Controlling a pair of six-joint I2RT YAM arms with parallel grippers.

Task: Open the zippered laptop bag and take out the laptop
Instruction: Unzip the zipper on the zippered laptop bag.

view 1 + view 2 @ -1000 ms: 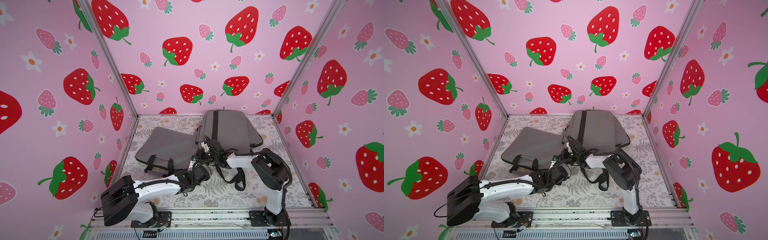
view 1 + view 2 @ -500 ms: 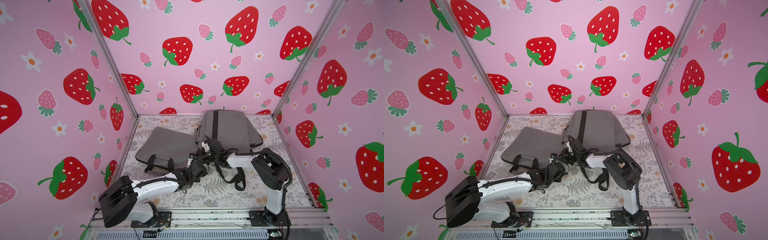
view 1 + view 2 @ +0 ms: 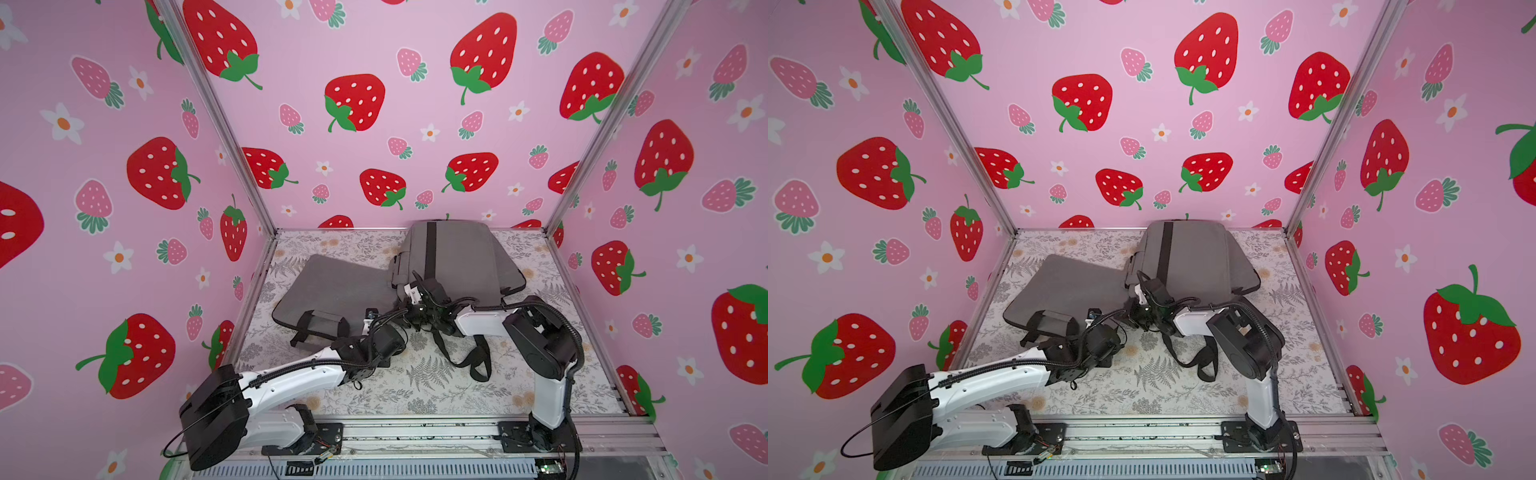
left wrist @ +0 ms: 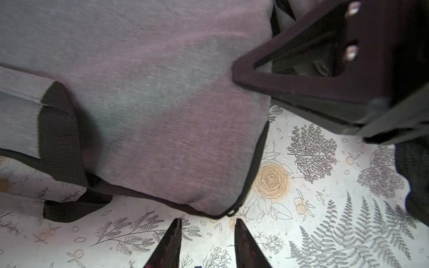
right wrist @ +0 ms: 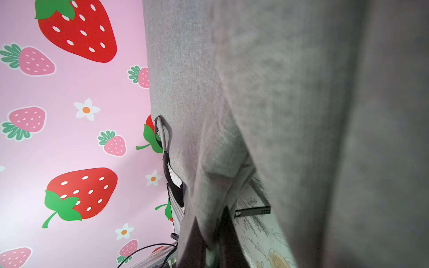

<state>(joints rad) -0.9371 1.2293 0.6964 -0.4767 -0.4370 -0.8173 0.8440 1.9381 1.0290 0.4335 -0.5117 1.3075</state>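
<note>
Left gripper (image 4: 207,232) hovers over the floral-print desk (image 3: 432,390) with its black fingers a little apart and nothing between them. It sits just off the near corner of the flat grey fabric laptop bag with black zip edging (image 4: 162,104), close to the black zip pull loop (image 4: 232,210). Right gripper (image 5: 211,222) is pressed together on a fold of the flat bag, beside a second grey fabric bag with a black stripe (image 3: 457,257), which lies toward the back of the desk and overlaps one edge of the flat bag — its black shoulder strap (image 3: 473,357) trails forward.
</note>
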